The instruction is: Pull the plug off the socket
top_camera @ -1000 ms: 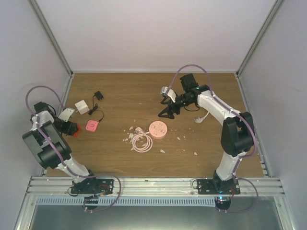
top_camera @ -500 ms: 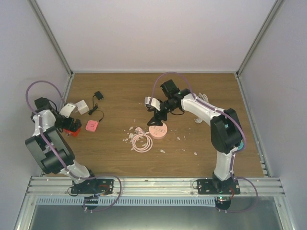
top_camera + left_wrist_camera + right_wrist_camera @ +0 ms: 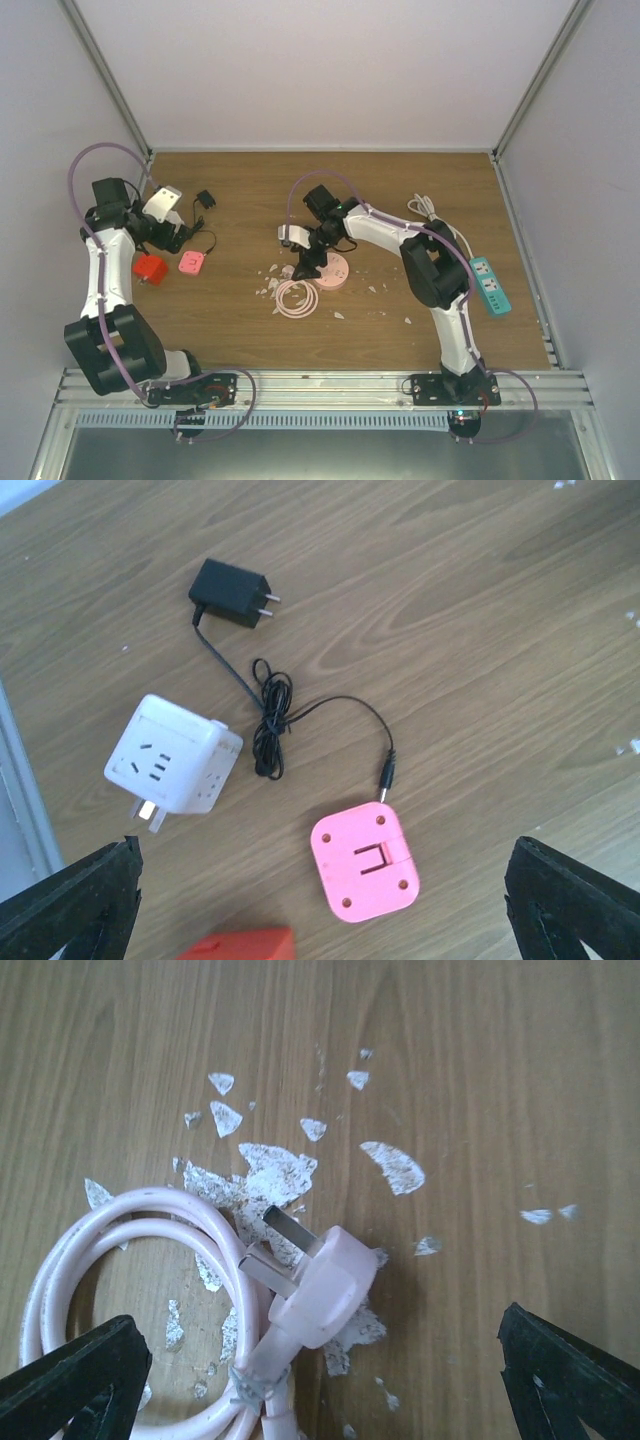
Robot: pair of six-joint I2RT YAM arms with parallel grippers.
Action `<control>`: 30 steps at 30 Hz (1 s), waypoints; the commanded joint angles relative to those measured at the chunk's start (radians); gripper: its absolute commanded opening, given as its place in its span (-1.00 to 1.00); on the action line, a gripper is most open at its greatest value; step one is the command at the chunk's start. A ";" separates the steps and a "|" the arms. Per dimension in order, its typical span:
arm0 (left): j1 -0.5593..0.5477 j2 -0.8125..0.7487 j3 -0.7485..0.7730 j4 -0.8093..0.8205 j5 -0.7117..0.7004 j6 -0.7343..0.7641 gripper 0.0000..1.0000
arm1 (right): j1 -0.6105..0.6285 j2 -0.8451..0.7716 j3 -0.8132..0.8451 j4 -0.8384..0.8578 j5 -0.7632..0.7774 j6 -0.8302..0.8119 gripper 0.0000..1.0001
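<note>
I have my right gripper spread wide directly above the pink plug, which lies loose near the middle of the table (prongs bare, among white flakes), close to the round socket. My left gripper, equally wide, hangs near the far-left corner.

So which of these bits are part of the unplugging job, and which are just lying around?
Probably the job: pink plug, round pink socket, black plug, white socket.
Lying about: white scraps, red block, pink square, teal strip.
</note>
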 commanded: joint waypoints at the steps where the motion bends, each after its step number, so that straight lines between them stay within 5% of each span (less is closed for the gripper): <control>1: -0.023 -0.050 -0.006 0.042 0.037 -0.084 0.98 | 0.027 0.044 0.021 -0.015 0.033 -0.034 0.94; 20: -0.076 -0.060 0.015 0.072 0.048 -0.152 0.98 | 0.002 0.180 0.112 0.140 0.327 0.138 0.85; 30: -0.099 -0.043 0.016 0.084 0.050 -0.179 0.98 | -0.123 0.225 0.194 0.125 0.426 0.296 0.54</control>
